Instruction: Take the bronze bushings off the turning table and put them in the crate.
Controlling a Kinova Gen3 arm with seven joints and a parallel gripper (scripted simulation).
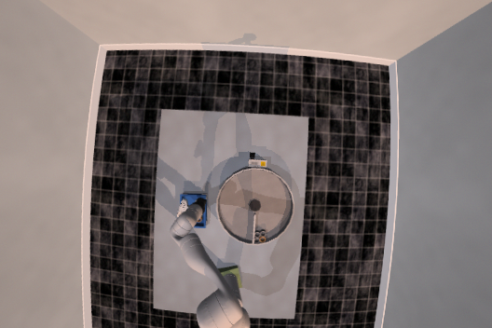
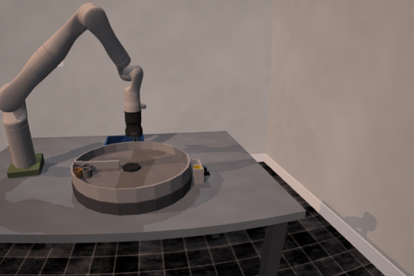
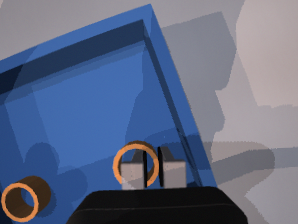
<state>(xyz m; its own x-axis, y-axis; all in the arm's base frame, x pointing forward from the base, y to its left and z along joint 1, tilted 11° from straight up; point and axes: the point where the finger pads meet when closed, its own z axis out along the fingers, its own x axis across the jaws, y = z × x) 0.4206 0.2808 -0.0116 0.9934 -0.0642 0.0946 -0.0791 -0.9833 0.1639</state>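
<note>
A plain grey wall rises behind the pale tabletop. The fingers are clenched on the wall of a bronze bushing, one inside its ring, one outside, above the blue crate. Another bronze bushing lies in the crate, to the left in the wrist view. On the turning table, at the near edge from above, one more bronze bushing sits close against steel bushings; their count is hard to make out. Opening too high could tip or roll the held bushing; drifting right could catch it on the crate's side. Later, the tight cluster could make a finger nudge or pinch a steel one.
</note>
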